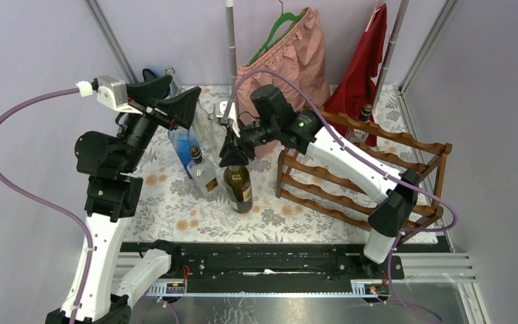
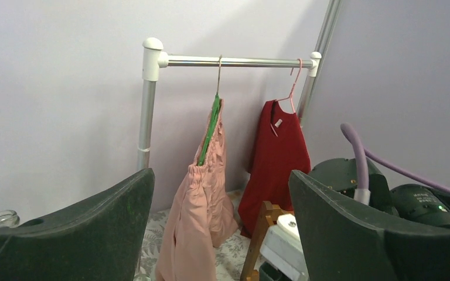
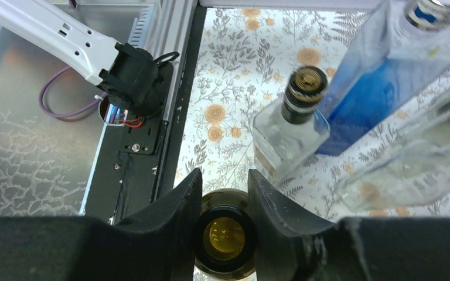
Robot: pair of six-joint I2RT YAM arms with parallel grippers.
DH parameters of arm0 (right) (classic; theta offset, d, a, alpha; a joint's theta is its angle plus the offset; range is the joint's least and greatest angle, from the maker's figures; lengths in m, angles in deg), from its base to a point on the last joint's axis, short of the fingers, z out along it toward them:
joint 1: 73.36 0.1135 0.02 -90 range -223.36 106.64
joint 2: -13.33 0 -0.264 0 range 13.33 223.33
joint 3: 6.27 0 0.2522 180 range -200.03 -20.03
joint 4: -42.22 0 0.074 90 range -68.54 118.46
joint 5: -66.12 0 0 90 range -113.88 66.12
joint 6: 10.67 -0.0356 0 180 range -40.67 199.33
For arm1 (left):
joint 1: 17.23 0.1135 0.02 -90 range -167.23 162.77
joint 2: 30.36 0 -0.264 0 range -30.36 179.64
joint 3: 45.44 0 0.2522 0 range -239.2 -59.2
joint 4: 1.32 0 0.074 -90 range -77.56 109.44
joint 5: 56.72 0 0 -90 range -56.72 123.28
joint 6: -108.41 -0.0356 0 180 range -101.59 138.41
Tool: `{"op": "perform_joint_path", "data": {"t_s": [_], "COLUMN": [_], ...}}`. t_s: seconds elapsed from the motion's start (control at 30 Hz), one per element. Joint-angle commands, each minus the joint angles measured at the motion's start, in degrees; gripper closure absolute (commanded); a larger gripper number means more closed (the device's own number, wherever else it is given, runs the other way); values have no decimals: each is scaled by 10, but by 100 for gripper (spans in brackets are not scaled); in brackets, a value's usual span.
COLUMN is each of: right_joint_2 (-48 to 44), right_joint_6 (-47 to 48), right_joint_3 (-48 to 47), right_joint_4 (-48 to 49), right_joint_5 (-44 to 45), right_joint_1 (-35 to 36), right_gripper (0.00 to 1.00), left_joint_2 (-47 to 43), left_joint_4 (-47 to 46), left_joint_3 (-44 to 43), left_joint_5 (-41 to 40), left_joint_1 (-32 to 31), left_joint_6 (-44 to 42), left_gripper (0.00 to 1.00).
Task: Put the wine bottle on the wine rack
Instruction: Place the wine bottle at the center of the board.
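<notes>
Right gripper [image 3: 223, 178] clamps the neck of the open wine bottle [image 1: 239, 183], upright on the surface [image 1: 175, 202] just left of the rack [image 1: 405, 137]. Left gripper [image 2: 221, 175] is raised at far left, fingers apart

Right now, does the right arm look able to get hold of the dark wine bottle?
Yes. The fingers of the right gripper flank the mouth of the wine bottle from above, closed on its neck. The clear square bottle stands close by but outside the fingers.

Wine bottle [image 1: 239, 187] stands left of wine rack [image 1: 411, 140].
</notes>
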Motion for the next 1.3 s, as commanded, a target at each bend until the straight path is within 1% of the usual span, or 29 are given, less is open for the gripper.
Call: {"op": "perform_joint_path", "data": {"t_s": [0.0, 0.17, 0.23, 0.3, 0.37, 0.47, 0.53, 0.6, 0.67, 0.73, 0.77, 0.83, 0.9, 0.97, 1.03, 1.13, 1.2, 1.27], "right_joint_2": [-17, -18, -23, -28, -32, -34, -37, -39, -38, -37, -37, -33, -27, -19, -15, -22, -28, -37], "right_joint_6": [16, 45, 61, 74, 82, 81, 69, 59, 43, 35, 27, 9, -5, -11, -10, -1, -10, -25], "right_joint_3": [13, 52, 75, 91, 103, 109, 104, 88, 68, 46, 32, -10, -85, -154, -204, -224, -216, -202], "right_joint_4": [116, 133, 136, 135, 132, 126, 121, 109, 95, 77, 68, 41, -2, -50, -94, -141, -154, -158], "right_joint_5": [3, 23, 30, 35, 37, 40, 46, 50, 55, 61, 63, 58, 39, 14, 8, 48, 97, 144], "right_joint_1": [35, 56, 64, 71, 77, 80, 80, 80, 80, 79, 78, 68, 35, -8, -54, -121, -170, -223], "right_gripper": [100, 98, 96, 91, 83, 64, 46, 30, 21, 15, 10, 4, 0, 0, 0, 0, 0, 2], "left_joint_2": [-18, -29, -34, -37, -38, -36, -34, -33, -32, -31, -30, -28, -25, -20, -14, -3, 4, 15], "left_joint_4": [17, 45, 48, 47, 48, 49, 48, 48, 47, 44, 42, 39, 33, 30, 31, 11, 4, -5], "left_joint_3": [7, 9, 12, 16, 17, 18, 18, 17, 17, 17, 16, 12, 6, 2, 1, 7, 12, 17], "left_joint_5": [-20, -26, -28, -28, -28, -23, -18, -15, -14, -14, -13, -12, -13, -12, -13, -15, -15, -11], "left_joint_1": [-3, -3, -3, -3, -3, -3, -3, -3, -3, -3, -3, -3, -3, -3, -3, -3, -3, -3], "left_joint_6": [-25, -40, -45, -48, -51, -52, -49, -45, -42, -40, -38, -33, -25, -16, -5, 9, 18, 26], "left_gripper": [9, 9, 9, 8, 8, 8, 8, 8, 8, 8, 8, 8, 8, 8, 8, 8, 8, 8]}}
